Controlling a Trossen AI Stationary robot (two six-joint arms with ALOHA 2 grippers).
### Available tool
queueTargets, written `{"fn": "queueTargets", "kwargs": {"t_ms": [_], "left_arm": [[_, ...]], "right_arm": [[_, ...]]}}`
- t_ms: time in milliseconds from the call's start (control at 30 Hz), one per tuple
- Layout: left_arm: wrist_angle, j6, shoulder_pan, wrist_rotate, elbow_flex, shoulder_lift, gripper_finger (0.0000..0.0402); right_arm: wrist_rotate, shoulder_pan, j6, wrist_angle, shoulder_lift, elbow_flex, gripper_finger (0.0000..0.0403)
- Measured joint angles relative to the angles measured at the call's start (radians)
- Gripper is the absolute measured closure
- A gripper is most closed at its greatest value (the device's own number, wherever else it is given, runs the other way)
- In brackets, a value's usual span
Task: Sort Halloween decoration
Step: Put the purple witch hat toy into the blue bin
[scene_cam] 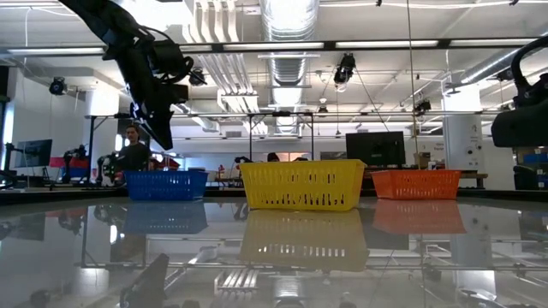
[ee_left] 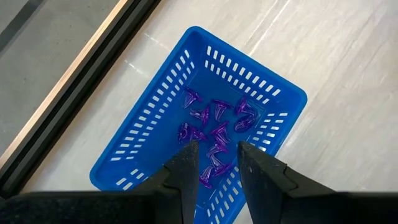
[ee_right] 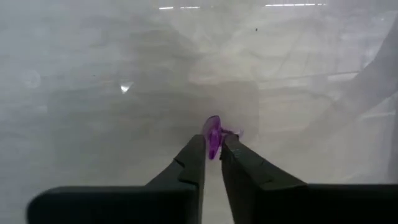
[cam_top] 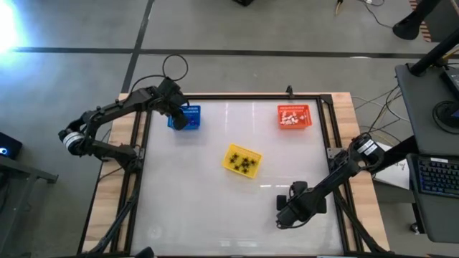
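Three small baskets stand on the glossy white table (cam_top: pixel 215 208). The blue basket (ee_left: pixel 205 106) holds several purple pieces (ee_left: pixel 217 124), the yellow basket (cam_top: pixel 242 160) black spider shapes, the orange basket (cam_top: pixel 295 116) white bits. My left gripper (ee_left: pixel 214 155) hangs open above the blue basket (cam_top: pixel 185 117), with nothing between its fingers. My right gripper (cam_top: pixel 282 221) stands near the table's front right, pointing down, shut on one purple piece (ee_right: pixel 213 134). My right gripper pinches the small purple piece between its two fingertips (ee_right: pixel 198 149), coming from above with the fingers pointing down. The piece's upper part (ee_right: pixel 212 127) sticks out past the tips. Whether it rests on the table or is lifted clear, I cannot tell.
Black rails (cam_top: pixel 324 129) frame the table on a wooden bench. Bare table surface lies between the yellow basket and the front edge. In the low view a person (scene_cam: pixel 133 154) shows in the room behind the blue basket (scene_cam: pixel 163 184).
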Motion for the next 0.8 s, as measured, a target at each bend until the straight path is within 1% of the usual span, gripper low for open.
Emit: {"fn": "queueTargets", "kwargs": {"t_ms": [100,367,667,800], "left_arm": [[0.000,0.000,0.000,0.000,0.000,0.000,0.0308],[0.000,0.000,0.000,0.000,0.000,0.000,0.0308],[0.000,0.000,0.000,0.000,0.000,0.000,0.0308],[0.000,0.002,0.000,0.000,0.000,0.000,0.0308]], "right_arm": [[-0.004,0.000,-0.008,-0.006,0.000,-0.001,0.0389],[-0.007,0.000,-0.012,-0.012,-0.005,0.005,0.0393],[0.006,0.000,-0.015,-0.036,-0.008,0.098,0.0394],[0.058,-0.017,-0.027,-0.054,-0.008,0.135,0.0394]]}}
